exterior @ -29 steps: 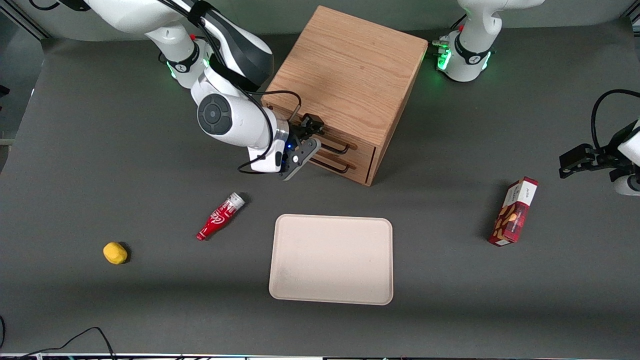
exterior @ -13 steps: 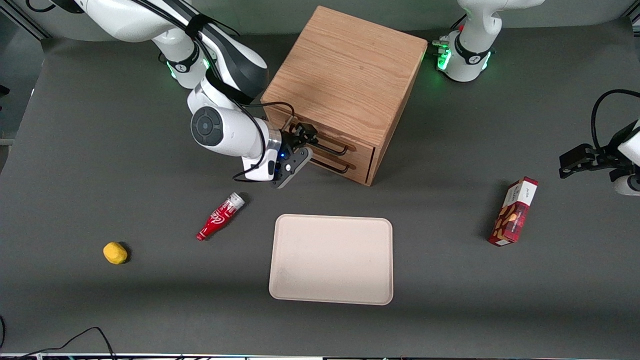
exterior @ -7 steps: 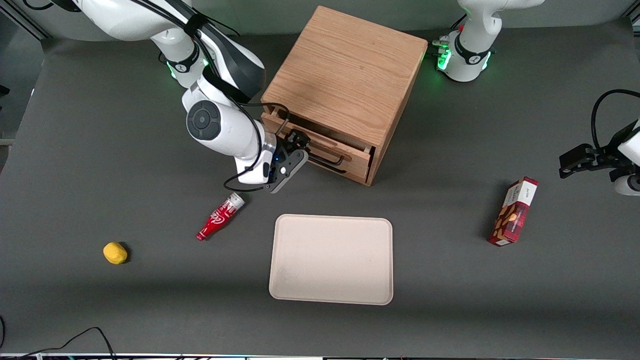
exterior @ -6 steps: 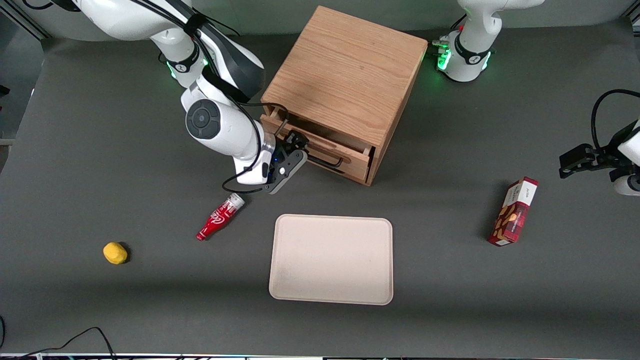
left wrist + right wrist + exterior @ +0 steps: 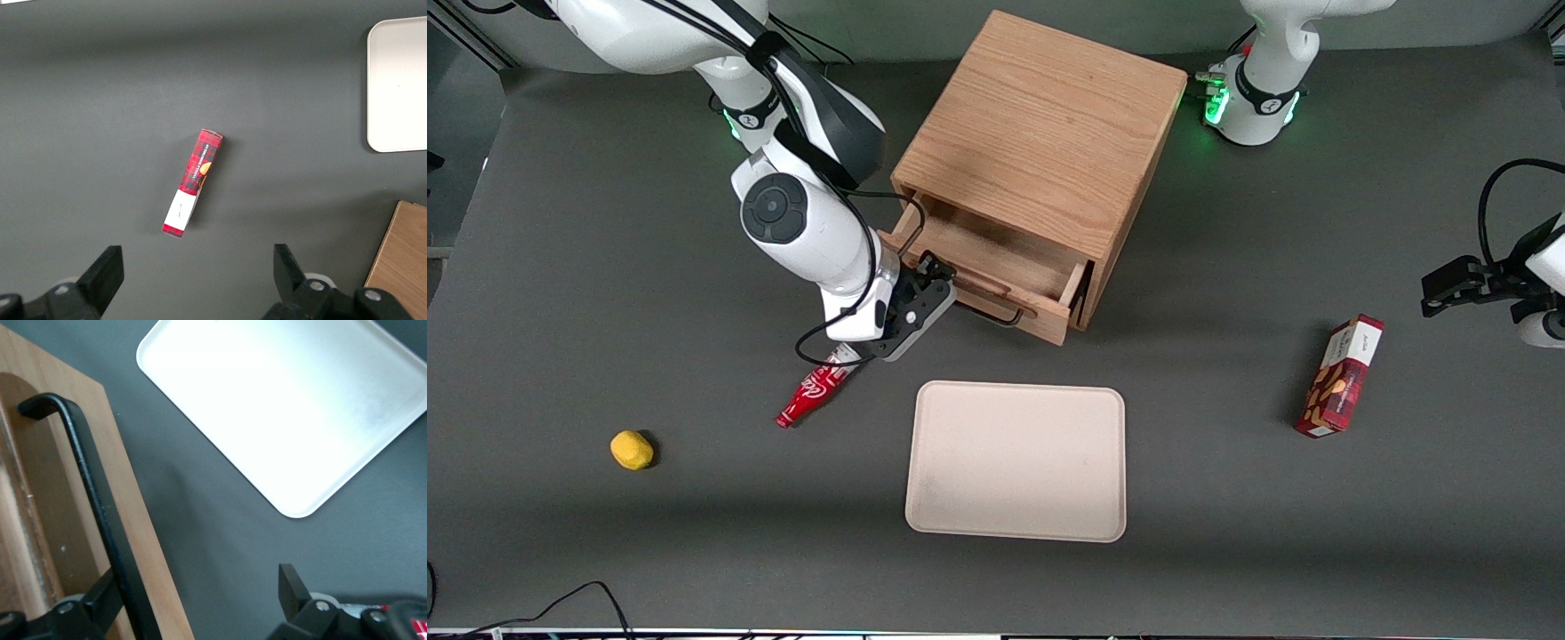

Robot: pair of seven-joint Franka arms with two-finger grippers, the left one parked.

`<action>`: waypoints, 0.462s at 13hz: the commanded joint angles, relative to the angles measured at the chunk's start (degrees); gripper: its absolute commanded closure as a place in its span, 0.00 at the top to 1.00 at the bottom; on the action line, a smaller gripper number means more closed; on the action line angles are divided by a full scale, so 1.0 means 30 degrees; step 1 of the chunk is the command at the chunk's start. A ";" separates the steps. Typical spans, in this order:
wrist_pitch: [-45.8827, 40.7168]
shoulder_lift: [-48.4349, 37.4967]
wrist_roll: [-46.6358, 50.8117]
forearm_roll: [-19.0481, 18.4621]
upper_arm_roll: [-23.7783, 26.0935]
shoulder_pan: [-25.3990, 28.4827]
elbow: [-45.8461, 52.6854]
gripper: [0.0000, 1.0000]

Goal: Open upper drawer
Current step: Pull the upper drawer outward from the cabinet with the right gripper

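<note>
The oak cabinet (image 5: 1040, 133) stands at the table's middle. Its upper drawer (image 5: 996, 258) is pulled well out, toward the front camera, and its inside shows empty. Its thin black wire handle (image 5: 989, 311) runs along the drawer front. My right gripper (image 5: 935, 277) is at the handle's end toward the working arm. In the right wrist view the gripper (image 5: 197, 583) is open. One finger sits between the handle (image 5: 93, 493) and the drawer front (image 5: 143, 540); the other finger (image 5: 291, 587) is out over the mat. The lower drawer is hidden under the upper one.
A red bottle (image 5: 815, 391) lies just under my wrist, nearer the front camera. A cream tray (image 5: 1016, 460) lies in front of the drawer. A yellow lump (image 5: 631, 450) lies toward the working arm's end. A red box (image 5: 1343, 376) lies toward the parked arm's end.
The upper drawer has gone from closed to well pulled out. My gripper has moved with the handle toward the front camera, and now reaches over the red bottle's cap.
</note>
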 commanded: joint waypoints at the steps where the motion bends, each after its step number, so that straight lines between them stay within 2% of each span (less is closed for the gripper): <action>1: 0.0897 0.0435 -0.0372 -0.0550 -0.0333 0.0133 0.0431 1.00; 6: 0.1456 0.1869 -0.0372 -0.2011 -0.0480 0.0279 0.2157 1.00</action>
